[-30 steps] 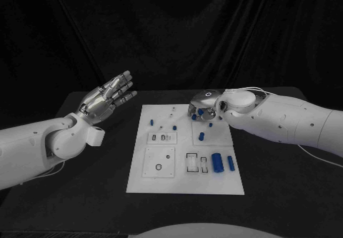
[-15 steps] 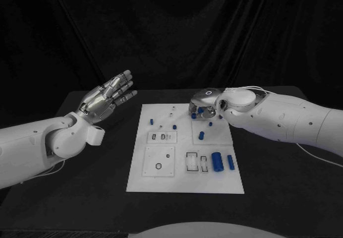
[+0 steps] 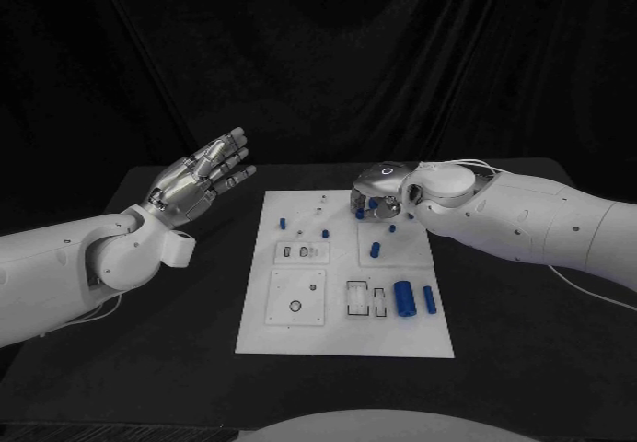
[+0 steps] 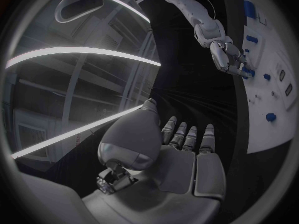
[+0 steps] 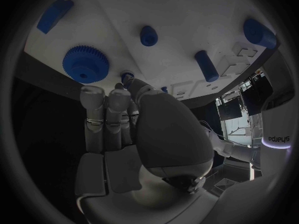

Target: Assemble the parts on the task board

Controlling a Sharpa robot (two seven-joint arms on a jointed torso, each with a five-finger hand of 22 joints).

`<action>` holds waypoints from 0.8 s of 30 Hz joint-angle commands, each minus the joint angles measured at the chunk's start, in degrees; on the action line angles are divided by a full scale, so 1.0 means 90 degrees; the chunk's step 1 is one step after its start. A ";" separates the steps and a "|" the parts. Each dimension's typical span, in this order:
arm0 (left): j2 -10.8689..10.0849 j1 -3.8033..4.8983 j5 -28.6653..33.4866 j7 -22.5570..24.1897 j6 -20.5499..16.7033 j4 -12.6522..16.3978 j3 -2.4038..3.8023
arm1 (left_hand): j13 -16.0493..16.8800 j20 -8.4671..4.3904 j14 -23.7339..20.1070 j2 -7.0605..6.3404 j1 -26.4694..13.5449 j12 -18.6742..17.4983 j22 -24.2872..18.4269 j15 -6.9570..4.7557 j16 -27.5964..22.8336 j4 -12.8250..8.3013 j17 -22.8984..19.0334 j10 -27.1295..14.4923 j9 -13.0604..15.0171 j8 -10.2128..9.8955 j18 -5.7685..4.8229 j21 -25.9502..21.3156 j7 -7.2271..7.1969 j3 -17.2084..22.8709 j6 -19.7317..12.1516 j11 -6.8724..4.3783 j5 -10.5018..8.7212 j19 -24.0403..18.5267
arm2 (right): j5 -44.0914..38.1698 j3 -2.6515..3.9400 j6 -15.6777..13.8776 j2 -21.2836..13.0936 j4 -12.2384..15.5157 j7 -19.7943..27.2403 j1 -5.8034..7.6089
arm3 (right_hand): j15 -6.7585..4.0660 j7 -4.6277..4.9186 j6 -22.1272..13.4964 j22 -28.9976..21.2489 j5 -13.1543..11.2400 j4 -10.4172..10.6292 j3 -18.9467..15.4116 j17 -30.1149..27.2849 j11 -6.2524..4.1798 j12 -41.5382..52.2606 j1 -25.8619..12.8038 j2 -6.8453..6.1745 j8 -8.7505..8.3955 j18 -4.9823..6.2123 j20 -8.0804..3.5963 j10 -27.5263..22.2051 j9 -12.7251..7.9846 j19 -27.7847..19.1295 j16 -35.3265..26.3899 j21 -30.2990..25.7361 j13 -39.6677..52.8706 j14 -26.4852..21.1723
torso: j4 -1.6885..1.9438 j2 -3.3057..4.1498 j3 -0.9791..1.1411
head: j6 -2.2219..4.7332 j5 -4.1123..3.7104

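Still over the far part of the white task board [image 3: 342,318], as a second ago: right robot hand [image 3: 376,204], fingers curled down, fingertips [image 5: 127,80] closed on a small blue part [image 5: 126,76] right at the board surface. Just beside that hand, lying on the board: blue gear [image 5: 86,63], short blue peg [image 5: 148,35], longer blue pin [image 5: 206,65]. Raised above the black tabletop [image 3: 159,313] well off the board's left side: left robot hand [image 3: 199,180], flat, fingers spread, holding nothing.
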 commanded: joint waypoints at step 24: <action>-0.0057 0.0015 -0.0017 0.0011 0.0037 0.0037 0.0006 | 0.0075 0.0050 0.0041 -0.0034 0.0227 0.0135 0.0038 0.0089 0.0084 -0.0128 0.0021 0.0002 0.0101 0.0077 -0.0128 0.0061 0.0070 0.0109 0.0056 0.0020 0.0217 0.0018 | -0.0057 0.0004 -0.0363 0.0242 0.0004 0.0091 0.0354 | -0.0002 0.0070 0.0331 0.0278 -0.0109 0.0042 0.0196 0.0037 -0.0040 0.0109 -0.0117 -0.0133 0.0246 -0.0341 -0.0030 0.0344 0.0348 0.0040 0.0057 0.0262 0.0124 0.0031 | -0.0004 -0.0007 -0.0010 | 0.0001 -0.0009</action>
